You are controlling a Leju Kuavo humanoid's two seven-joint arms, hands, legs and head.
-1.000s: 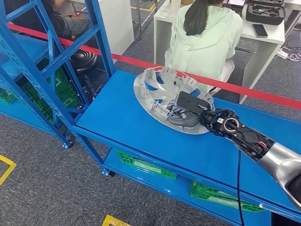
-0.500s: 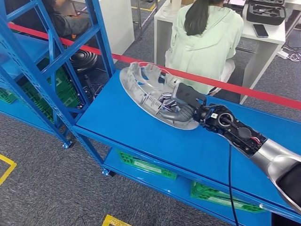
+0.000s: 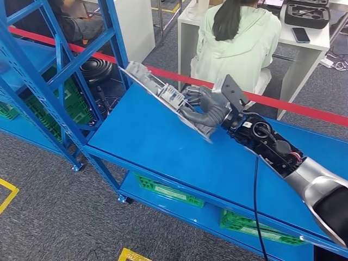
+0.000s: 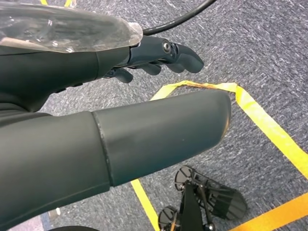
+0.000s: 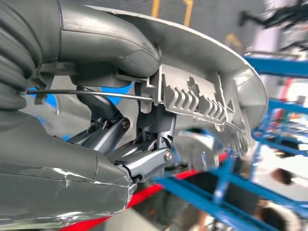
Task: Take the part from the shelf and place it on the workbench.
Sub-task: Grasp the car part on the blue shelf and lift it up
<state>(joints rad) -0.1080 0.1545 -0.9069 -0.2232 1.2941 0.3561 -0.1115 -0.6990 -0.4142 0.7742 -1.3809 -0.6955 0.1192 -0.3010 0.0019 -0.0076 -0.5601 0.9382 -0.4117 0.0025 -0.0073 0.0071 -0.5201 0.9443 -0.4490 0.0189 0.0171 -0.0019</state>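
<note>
The part (image 3: 154,86) is a round silver wheel cover with ribbed clips on its inner side. My right hand (image 3: 207,109) grips it by the rim, thumb on one face and fingers on the other. It stands tilted almost edge-on above the blue shelf (image 3: 164,149), its lower edge close to the surface. In the right wrist view the part (image 5: 207,67) sits clamped in my right hand (image 5: 109,137). My left hand (image 4: 156,53) hangs over the grey floor with its fingers stretched out and nothing in it.
A blue shelf rack (image 3: 61,65) rises at the left. Red tape (image 3: 295,106) runs behind the shelf, with a seated person in light green (image 3: 240,46) at a white table beyond it. Green crates (image 3: 168,191) lie on the shelf's lower level. Yellow lines mark the floor.
The part lay nearly flat on the shelf a second ago. My right hand has since turned and raised it, so it now stands tilted on edge and further to the left.
</note>
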